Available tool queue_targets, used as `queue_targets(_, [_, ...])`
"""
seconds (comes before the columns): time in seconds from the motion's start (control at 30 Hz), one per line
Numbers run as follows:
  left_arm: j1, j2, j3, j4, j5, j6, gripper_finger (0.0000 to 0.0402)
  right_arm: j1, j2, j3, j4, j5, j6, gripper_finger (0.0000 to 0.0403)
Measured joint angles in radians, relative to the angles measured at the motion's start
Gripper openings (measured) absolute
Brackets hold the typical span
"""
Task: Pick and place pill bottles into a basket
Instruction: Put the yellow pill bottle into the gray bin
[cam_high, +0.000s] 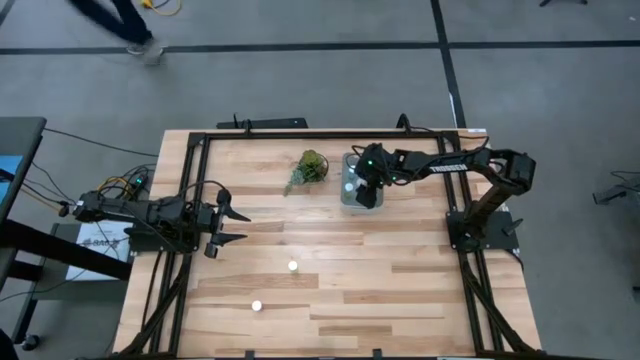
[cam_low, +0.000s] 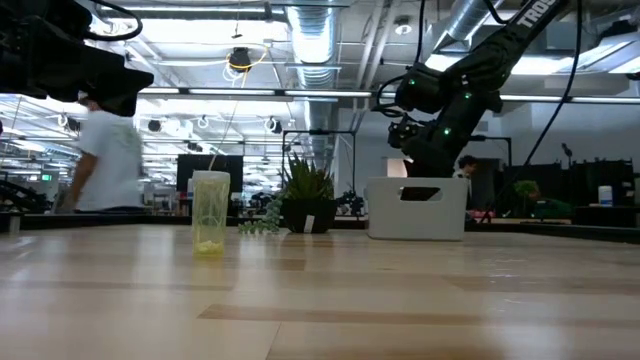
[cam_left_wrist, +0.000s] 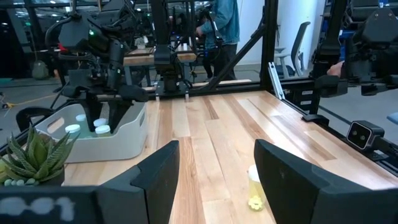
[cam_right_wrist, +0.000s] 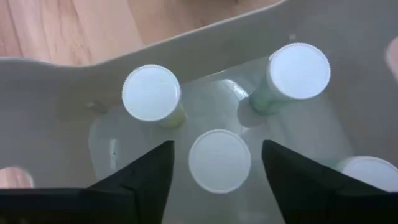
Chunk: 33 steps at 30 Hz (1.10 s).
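Basket (cam_high: 360, 190) sits near the tabletop's (cam_high: 400, 290) far edge beside the plant (cam_high: 311, 167); my right gripper (cam_right_wrist: 214, 163) hangs released inside it over standing bottles (cam_right_wrist: 219, 160). Two more bottles (cam_high: 293, 266) stand apart on open wood. My left gripper (cam_high: 228, 224) waits spread at the left edge.

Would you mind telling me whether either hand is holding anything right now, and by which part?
Nothing is held. The right hand is open above a white-capped pill bottle standing in the basket; the left hand is open and empty.
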Motion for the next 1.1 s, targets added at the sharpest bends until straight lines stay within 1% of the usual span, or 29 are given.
queue_targets(0.07, [0.0, 0.0, 0.0, 0.0, 0.0, 0.005, 0.0199, 0.005, 0.0, 0.005, -0.009, -0.001, 0.0, 0.0253])
queue_targets(0.17, [0.0, 0.0, 0.0, 0.0, 0.0, 0.008, 0.0199, 0.021, 0.0, 0.036, -0.048, 0.0, -0.022, 0.0268])
queue_targets(0.27, [0.0, 0.0, 0.0, 0.0, 0.0, 0.0, 0.0199, 0.044, 0.0, 0.078, -0.091, 0.002, -0.044, 0.027])
queue_targets(0.47, [0.0, 0.0, 0.0, 0.0, 0.0, 0.002, 0.0199, 0.104, 0.0, 0.173, -0.194, 0.073, -0.073, 0.027])
queue_targets(0.63, [0.0, 0.0, 0.0, 0.0, 0.0, 0.009, 0.0199, 0.165, -0.035, 0.279, -0.355, 0.089, -0.082, 0.027])
queue_targets(0.73, [0.0, 0.0, 0.0, 0.0, 0.0, 0.002, 0.0199, 0.202, -0.101, 0.326, -0.442, 0.11, -0.072, 0.027])
queue_targets(0.87, [0.0, 0.0, 0.0, 0.0, 0.0, 0.007, 0.0199, 0.268, -0.238, 0.332, -0.475, 0.109, -0.015, 0.027])
queue_targets(1.0, [0.0, 0.0, 0.0, 0.0, 0.0, 0.0, 0.0199, 0.359, -0.399, 0.288, -0.467, 0.108, 0.072, 0.027])
queue_targets(1.1, [0.0, 0.0, 0.0, 0.0, 0.0, 0.009, 0.0199, 0.45, -0.513, 0.228, -0.392, 0.137, 0.134, 0.027])
